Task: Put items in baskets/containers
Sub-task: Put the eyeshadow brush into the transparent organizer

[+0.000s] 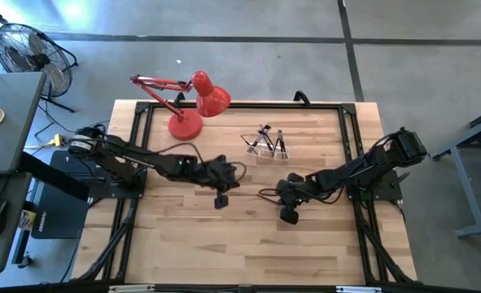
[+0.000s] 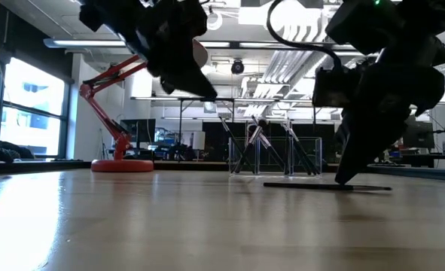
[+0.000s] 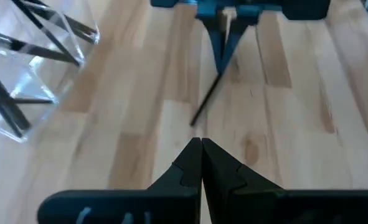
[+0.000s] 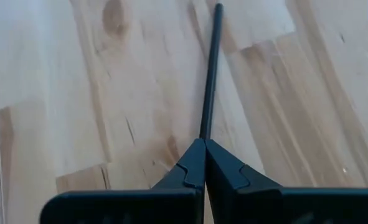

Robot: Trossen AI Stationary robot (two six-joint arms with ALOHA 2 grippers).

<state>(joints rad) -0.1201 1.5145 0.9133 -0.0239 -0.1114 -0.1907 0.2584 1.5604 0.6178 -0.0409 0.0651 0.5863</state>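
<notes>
We can read no writing or labels anywhere. One thin dark brush (image 4: 210, 68) lies flat on the wooden surface (image 1: 224, 252), its long axis running straight out from the right pincer (image 4: 204, 144). That pincer is closed near the brush's middle, with its tips down at the surface. In the low view the brush (image 2: 327, 186) lies level under this pincer (image 2: 342, 179). The left pincer (image 3: 201, 144) hangs closed and empty above the surface, facing the right one. The clear holder (image 1: 266, 144) stands beside the red lamp (image 1: 193, 104), towards the far edge, with several brushes (image 1: 264, 137) leaning inside it at crossed angles.
</notes>
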